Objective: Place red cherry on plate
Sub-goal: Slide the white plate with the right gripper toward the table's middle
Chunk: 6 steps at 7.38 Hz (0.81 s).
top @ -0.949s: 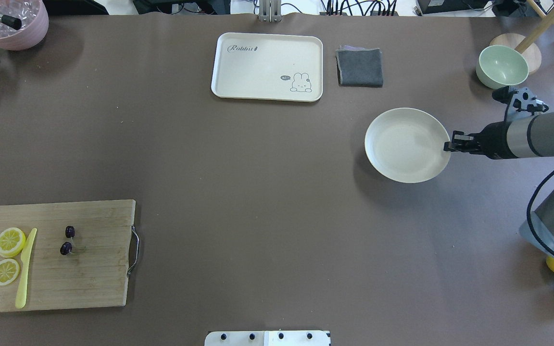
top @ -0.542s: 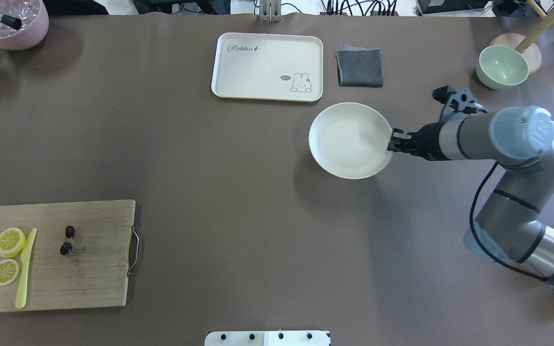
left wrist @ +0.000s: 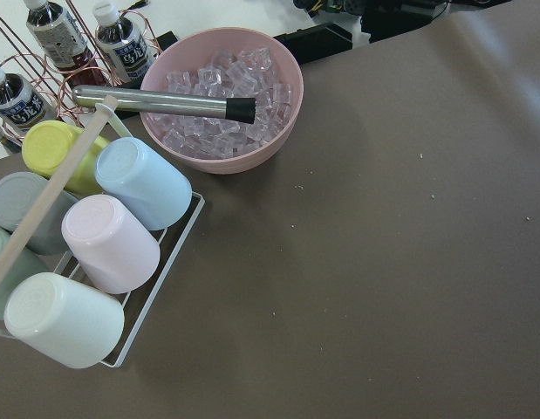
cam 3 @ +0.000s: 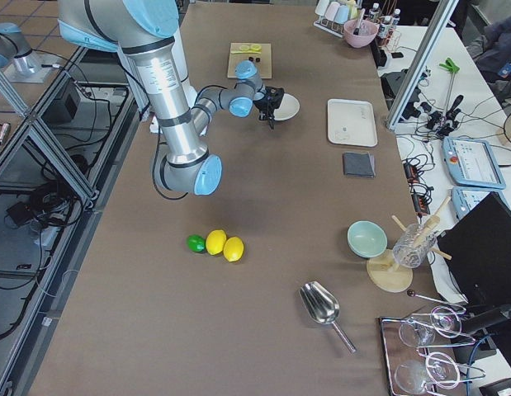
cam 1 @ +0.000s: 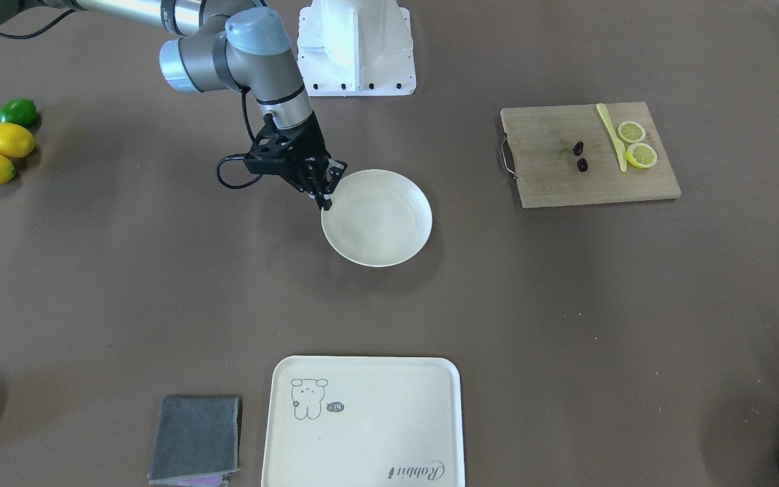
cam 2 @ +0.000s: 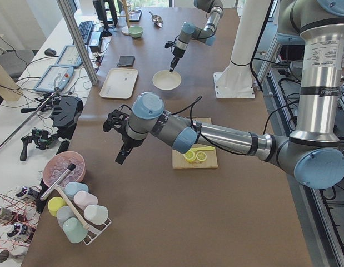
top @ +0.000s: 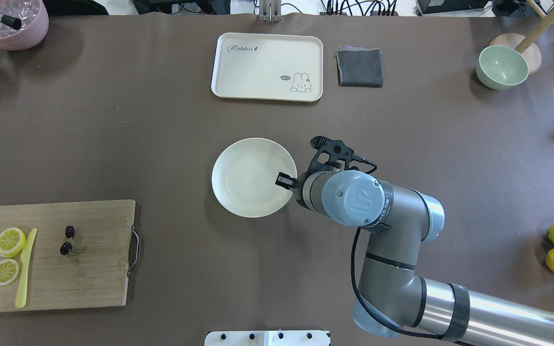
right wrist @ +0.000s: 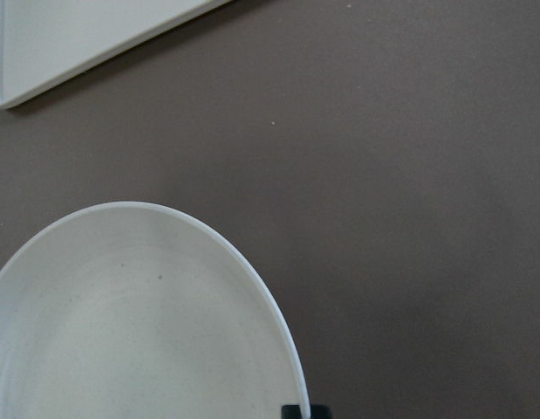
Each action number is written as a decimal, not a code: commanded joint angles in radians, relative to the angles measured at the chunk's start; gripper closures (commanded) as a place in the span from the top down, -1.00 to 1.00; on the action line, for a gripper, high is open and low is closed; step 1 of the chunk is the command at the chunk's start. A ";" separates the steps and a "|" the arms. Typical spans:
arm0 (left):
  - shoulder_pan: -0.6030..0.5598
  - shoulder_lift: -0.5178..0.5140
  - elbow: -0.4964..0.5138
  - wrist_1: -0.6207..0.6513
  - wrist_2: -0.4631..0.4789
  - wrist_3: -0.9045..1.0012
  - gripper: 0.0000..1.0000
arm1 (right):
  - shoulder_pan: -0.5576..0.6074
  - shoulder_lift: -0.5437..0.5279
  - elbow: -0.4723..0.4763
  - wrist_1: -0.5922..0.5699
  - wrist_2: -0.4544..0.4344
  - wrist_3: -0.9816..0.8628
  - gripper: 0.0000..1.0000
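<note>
The brown table (top: 171, 129) carried a wooden cutting board (top: 94, 278) at the robot's near left corner. On the board lay the two red cherries (top: 66, 248), beside a yellow knife (top: 26, 269) and two lemon slices (top: 10, 241). The plate (top: 245, 178) was well apart from them, near the table's middle. The right gripper (top: 282, 181) pinched the plate's rim between closed jaws, at the edge farthest from the cherries. The left gripper (cam 2: 123, 156) hung above the table near a pink ice bowl (left wrist: 222, 96); how far its jaws stood apart could not be told.
</note>
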 commanded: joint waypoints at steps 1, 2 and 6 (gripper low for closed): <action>0.000 0.000 -0.002 0.000 -0.004 0.000 0.97 | -0.012 0.030 -0.029 -0.008 -0.031 0.000 0.34; 0.000 0.000 0.000 -0.001 -0.033 -0.002 0.97 | -0.006 0.028 -0.028 -0.009 -0.039 -0.012 0.99; 0.124 0.073 -0.193 0.002 -0.084 -0.316 0.98 | 0.303 -0.037 0.114 -0.179 0.281 -0.292 1.00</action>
